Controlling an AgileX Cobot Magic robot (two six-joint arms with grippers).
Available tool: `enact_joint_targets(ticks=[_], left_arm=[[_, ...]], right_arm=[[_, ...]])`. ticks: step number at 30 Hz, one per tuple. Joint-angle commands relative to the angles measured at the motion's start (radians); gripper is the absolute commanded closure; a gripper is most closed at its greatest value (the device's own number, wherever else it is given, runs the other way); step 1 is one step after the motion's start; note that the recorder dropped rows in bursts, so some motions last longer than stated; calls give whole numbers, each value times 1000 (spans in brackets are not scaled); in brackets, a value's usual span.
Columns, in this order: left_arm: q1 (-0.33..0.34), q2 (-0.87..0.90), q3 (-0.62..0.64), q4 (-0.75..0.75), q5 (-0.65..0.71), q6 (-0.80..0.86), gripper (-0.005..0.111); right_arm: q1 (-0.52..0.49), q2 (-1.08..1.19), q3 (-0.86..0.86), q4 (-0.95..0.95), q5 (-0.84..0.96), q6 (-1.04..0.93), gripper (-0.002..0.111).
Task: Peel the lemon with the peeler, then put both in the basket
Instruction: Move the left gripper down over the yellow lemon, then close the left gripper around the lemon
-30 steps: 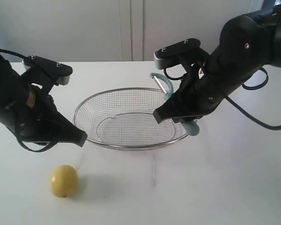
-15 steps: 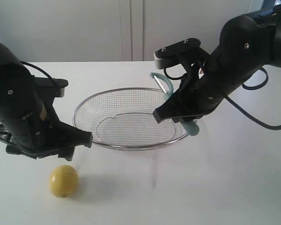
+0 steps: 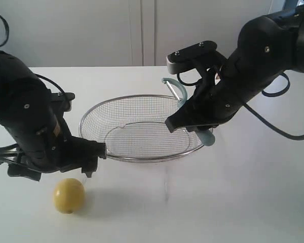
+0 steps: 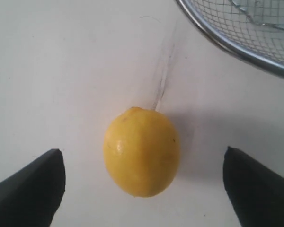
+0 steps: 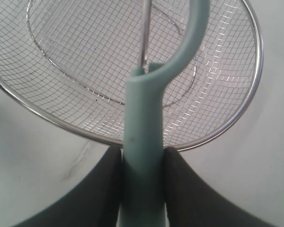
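The yellow lemon (image 3: 69, 195) lies on the white table in front of the basket's left end. My left gripper (image 3: 88, 161) hangs just above and behind it, open. In the left wrist view the lemon (image 4: 142, 151) sits between the two wide-apart black fingertips (image 4: 33, 184), touching neither. My right gripper (image 3: 190, 126) is shut on the pale teal peeler (image 3: 180, 93) and holds it over the right side of the wire mesh basket (image 3: 142, 97). Seen from the right wrist, the peeler handle (image 5: 143, 142) is pinched between both fingers, its head over the basket (image 5: 253, 71).
The white tabletop (image 3: 233, 202) spreads around the basket. A pale wall with a vertical seam (image 3: 142, 30) stands behind the table. A black cable (image 3: 278, 126) loops from the right arm.
The left arm has swung down and to the right, bringing its gripper close over the lemon. The right arm, peeler and basket have not moved.
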Motion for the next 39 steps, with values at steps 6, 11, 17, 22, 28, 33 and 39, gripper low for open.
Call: enact_joint_targets(ticks=[6,11,17,22,28,33,39], left_arm=[[-8,78,-3,-7,9,-11,16],[-8,115,-3,-7,5,-11,16],[-8,142,-3,-16,-27,-13,16],[-8,171,-3,-26,-46,-15,16],[-8,181,-3,-26,-57,-17,16],[-8,181,1,-26,-57,-41,16],[-8,181,26,-26,-74,-45,16]], right_arm=[[1,-3,-6,0,-12,4,108],[1,-3,-6,0,-12,4,108],[1,-3,-6,0,-14,4,108],[1,-3,-6,0,-14,4,108],[1,-3,-6,0,-14,4,108],[1,-3,-6,0,-14,4,108],[1,-3,-6,0,-14,4,108]])
